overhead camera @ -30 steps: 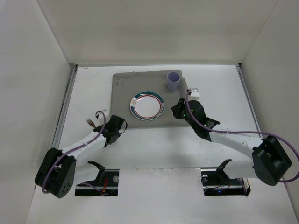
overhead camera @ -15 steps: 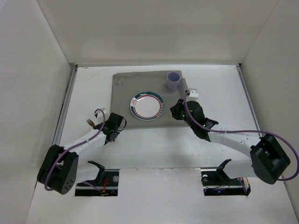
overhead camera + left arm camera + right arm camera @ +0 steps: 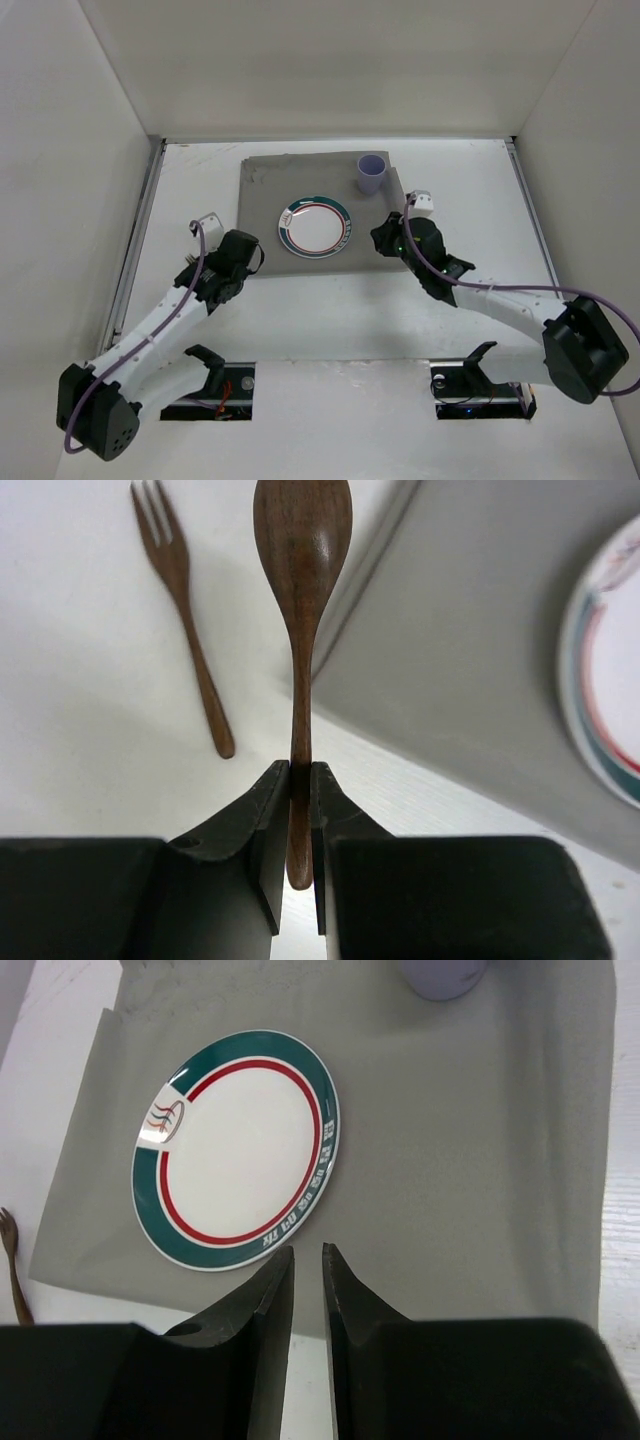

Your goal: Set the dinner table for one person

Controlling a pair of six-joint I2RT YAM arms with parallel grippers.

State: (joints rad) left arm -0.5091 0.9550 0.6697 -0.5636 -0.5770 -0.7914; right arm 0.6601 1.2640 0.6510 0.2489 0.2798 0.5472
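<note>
My left gripper (image 3: 300, 770) is shut on the handle of a brown wooden spoon (image 3: 300, 570) and holds it above the white dinner table (image 3: 90, 730), just left of the grey mat (image 3: 470, 650). A wooden fork (image 3: 190, 640) lies on the table to the spoon's left. In the top view the left gripper (image 3: 243, 252) is at the mat's (image 3: 260, 190) near left corner. A plate (image 3: 315, 224) with a green and red rim sits on the mat, and a lilac cup (image 3: 372, 174) stands behind it. My right gripper (image 3: 308, 1250) is empty, its jaws nearly together, over the mat's right side by the plate (image 3: 235, 1150).
Thin metal rails run along the left side (image 3: 140, 230) and the right side (image 3: 530, 220) of the table. White walls enclose the table on three sides. The cup (image 3: 445, 975) is at the top of the right wrist view. The fork's tip (image 3: 12, 1270) shows at its left edge.
My left arm has risen and carried the spoon up and a little away, so it now hides the fork in the top view. My right gripper has shifted slightly to the right.
</note>
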